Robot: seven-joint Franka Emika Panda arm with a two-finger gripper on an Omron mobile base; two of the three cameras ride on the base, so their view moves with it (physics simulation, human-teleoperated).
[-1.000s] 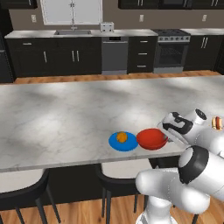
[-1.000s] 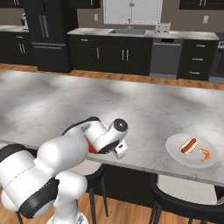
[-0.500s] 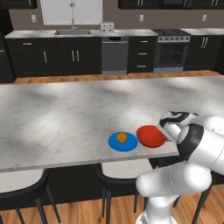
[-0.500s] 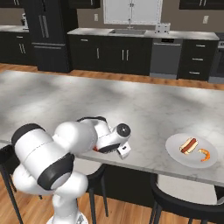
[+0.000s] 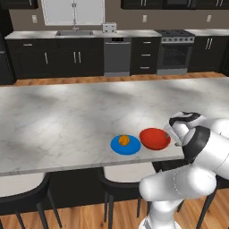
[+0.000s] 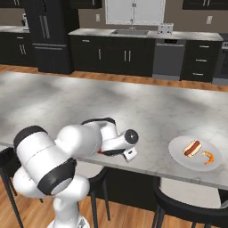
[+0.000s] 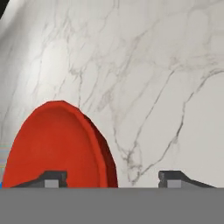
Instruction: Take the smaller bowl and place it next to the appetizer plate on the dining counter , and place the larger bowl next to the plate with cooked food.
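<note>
The smaller bowl, shallow and red, rests on the dining counter just right of the appetizer plate, a blue disc with an orange ball on it. My gripper is at the bowl's right rim. In the hand view the gripper is open, and the bowl's right rim lies between the spread fingertips. The plate with cooked food sits near the counter's front edge, well off to the right of my hand. The larger bowl is out of view.
Black stools stand under the counter's front edge. Bare marble stretches left and behind the plates. Dark cabinets, a sink, a dishwasher and an oven line the far wall.
The jaws have opened and let go of the red bowl, which stays on the counter beside the blue plate. The arm's elbow has swung round.
</note>
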